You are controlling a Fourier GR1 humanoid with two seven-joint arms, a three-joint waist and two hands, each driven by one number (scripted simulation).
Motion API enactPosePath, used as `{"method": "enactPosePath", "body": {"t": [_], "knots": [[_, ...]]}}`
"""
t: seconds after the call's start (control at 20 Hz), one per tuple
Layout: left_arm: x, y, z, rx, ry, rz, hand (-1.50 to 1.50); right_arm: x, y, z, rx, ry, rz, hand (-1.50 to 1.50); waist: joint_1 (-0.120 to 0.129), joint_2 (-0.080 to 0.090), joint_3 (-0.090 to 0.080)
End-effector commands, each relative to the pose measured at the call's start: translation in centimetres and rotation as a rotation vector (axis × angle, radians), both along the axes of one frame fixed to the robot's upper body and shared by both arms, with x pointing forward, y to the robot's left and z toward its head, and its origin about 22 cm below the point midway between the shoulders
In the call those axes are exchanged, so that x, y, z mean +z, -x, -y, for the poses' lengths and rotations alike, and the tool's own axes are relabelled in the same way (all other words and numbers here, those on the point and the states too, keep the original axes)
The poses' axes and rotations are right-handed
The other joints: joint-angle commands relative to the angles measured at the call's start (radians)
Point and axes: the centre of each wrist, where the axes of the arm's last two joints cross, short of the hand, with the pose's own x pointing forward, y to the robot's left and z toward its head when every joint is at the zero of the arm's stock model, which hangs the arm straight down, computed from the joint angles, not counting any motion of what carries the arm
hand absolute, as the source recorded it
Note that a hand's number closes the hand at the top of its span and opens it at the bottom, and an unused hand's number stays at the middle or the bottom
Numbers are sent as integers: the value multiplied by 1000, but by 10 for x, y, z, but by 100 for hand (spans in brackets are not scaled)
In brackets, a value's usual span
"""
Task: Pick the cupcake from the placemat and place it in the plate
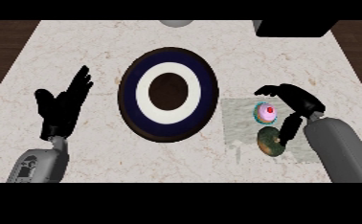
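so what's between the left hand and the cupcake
The plate, seen in the head view: it sits between the open left hand and the cupcake on the placemat.

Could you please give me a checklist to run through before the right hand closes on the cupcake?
1. Cupcake upright on the placemat: ok.
2. Right hand beside the cupcake, fingers arched over it: ok.
3. Fingers closed round the cupcake: not ok.
4. Thumb clear of the brown-green item next to the cupcake: cannot tell.
5. Plate bare: ok.
6. Left hand open, left of the plate: ok.
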Motion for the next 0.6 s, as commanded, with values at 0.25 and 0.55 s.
{"method": "enactPosePath", "body": {"t": [0.25, 0.55], "knots": [[8, -1, -2, 4, -8, 15, 0, -19, 6, -13, 74, -41, 9, 150, -1, 7, 12], [8, 4, -8, -24, -7, -18, 0, 19, 16, -186, 211, -206, 72, 150, 22, -6, 8]]}}
